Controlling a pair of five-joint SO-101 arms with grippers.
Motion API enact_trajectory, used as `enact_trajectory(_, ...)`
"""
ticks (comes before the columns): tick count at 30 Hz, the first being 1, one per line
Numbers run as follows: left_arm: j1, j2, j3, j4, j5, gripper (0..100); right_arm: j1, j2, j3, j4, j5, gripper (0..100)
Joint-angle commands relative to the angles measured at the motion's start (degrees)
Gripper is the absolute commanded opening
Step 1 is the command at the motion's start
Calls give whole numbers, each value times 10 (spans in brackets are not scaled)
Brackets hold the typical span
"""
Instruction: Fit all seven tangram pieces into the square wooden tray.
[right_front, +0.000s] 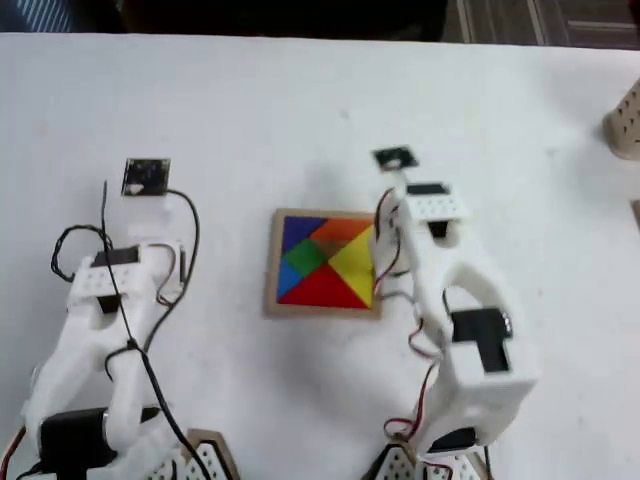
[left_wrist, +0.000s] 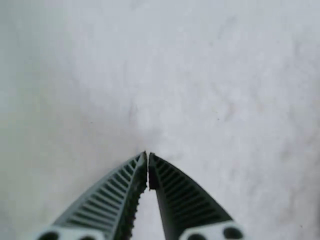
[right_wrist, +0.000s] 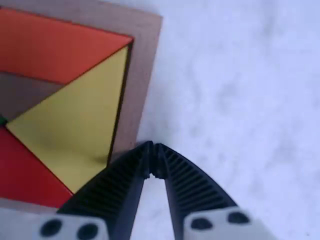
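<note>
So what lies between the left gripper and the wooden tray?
Only bare white table, per the high view, apart from the left arm's own black cable looping toward the tray. The left gripper is shut over it.

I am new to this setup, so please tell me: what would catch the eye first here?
The square wooden tray in the middle of the white table, filled with bright tangram pieces, stands out first. The right gripper, shut, is beside the tray's rim near the yellow piece; the left gripper, also shut, is over bare table.
</note>
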Motion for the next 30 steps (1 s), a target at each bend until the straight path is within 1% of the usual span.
enact_trajectory(1, 11, -23, 1, -14, -4, 23, -28, -95, 80, -30, -3, 18)
enact_trajectory(3, 11, -23, 1, -14, -4, 23, -15, -127, 91, -44, -3, 18)
enact_trajectory(6, 11, -23, 1, -14, -4, 23, 12, -138, 55, -58, -4, 18)
enact_trajectory(8, 11, -23, 1, -14, -4, 23, 11, -126, 10, -58, -11, 18)
enact_trajectory(10, 11, -23, 1, -14, -4, 23, -4, -102, -48, -67, -36, 18)
enact_trajectory(15, 9, -23, 1, -14, -4, 23, -58, 24, -187, -126, -55, 18)
enact_trajectory(20, 8, -23, 2, -14, -4, 23, -84, 182, -325, -129, -55, 18)
enact_trajectory(22, 8, -23, 2, -14, -4, 23, -84, 223, -373, -108, -54, 18)
enact_trajectory(25, 8, -23, 2, -14, -4, 23, -85, 250, -424, -44, -50, 18)
enact_trajectory(30, 10, -23, 2, -15, -5, 23, -111, 256, -435, 29, -33, 18)
